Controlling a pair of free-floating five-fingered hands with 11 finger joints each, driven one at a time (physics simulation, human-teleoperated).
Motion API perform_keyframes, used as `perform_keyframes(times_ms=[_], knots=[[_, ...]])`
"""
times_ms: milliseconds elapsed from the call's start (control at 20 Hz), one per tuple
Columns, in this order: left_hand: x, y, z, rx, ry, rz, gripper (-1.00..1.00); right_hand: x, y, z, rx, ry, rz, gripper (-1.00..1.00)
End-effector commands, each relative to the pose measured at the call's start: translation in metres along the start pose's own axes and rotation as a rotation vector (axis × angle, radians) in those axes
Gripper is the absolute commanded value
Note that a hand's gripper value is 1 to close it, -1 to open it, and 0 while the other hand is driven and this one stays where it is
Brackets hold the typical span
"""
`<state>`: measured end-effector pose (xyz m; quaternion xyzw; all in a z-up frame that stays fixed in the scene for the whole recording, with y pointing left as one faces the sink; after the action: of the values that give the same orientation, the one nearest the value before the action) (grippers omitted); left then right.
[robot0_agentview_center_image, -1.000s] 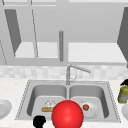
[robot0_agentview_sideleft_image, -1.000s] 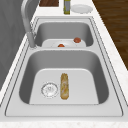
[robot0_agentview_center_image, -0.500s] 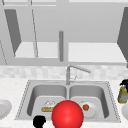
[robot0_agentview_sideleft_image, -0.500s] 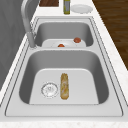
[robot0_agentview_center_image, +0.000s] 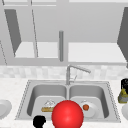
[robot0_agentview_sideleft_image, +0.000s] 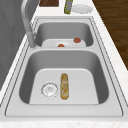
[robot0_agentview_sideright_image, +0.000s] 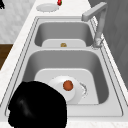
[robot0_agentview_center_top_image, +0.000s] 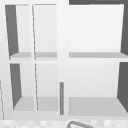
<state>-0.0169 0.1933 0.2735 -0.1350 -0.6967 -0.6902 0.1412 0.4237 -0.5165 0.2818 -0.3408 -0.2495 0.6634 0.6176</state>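
The right hand has come lower since the earlier frames; the left hand hangs where it was and the things in the sink lie as before.

At the far left of the front view a plate (robot0_agentview_center_image: 3, 108) sits on the tabletop (robot0_agentview_center_image: 10, 85). To its right the left hand (robot0_agentview_center_image: 39, 121) hangs low over the sink's (robot0_agentview_center_image: 67, 83) front rim; whether its fingers are curled or straight cannot be told. Beyond those fingers, in the left basin, a bread roll (robot0_agentview_sideleft_image: 64, 85) lies flat beside the round drain (robot0_agentview_sideleft_image: 49, 89). Just to the right of the left hand a large red ball (robot0_agentview_center_image: 67, 114) covers the front of the divider between the basins, touching neither hand as far as can be seen. The tap (robot0_agentview_center_image: 76, 69) rises behind it.

In the right basin a white plate (robot0_agentview_sideright_image: 65, 88) carries a small orange ball (robot0_agentview_sideright_image: 68, 85). At the far right the right hand (robot0_agentview_center_image: 124, 84) hovers above the tabletop, just over a yellowish bottle (robot0_agentview_center_image: 123, 97); its fingers cannot be made out either.
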Motion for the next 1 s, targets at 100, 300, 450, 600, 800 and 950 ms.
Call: perform_keyframes(times_ms=[100,300,450,600,800,950], knots=[[0.000,0.000,0.000,0.000,0.000,0.000,0.00,0.000,0.007,0.000,0.001,0.002,-0.025,1.00],[0.000,0.000,0.000,0.000,0.000,0.000,0.00,0.001,0.008,-0.002,-0.038,-0.001,-0.038,1.00],[0.000,0.000,0.000,0.000,0.000,0.000,0.00,0.001,0.005,-0.002,-0.048,0.011,-0.042,1.00],[0.000,0.000,0.000,0.000,0.000,0.000,0.00,0.000,0.000,-0.004,-0.046,0.022,-0.053,1.00],[0.000,0.000,0.000,0.000,0.000,0.000,0.00,0.001,-0.016,0.003,-0.037,0.029,-0.059,1.00],[0.000,0.000,0.000,0.000,0.000,0.000,0.00,0.006,-0.035,0.014,-0.019,0.040,-0.067,1.00]])
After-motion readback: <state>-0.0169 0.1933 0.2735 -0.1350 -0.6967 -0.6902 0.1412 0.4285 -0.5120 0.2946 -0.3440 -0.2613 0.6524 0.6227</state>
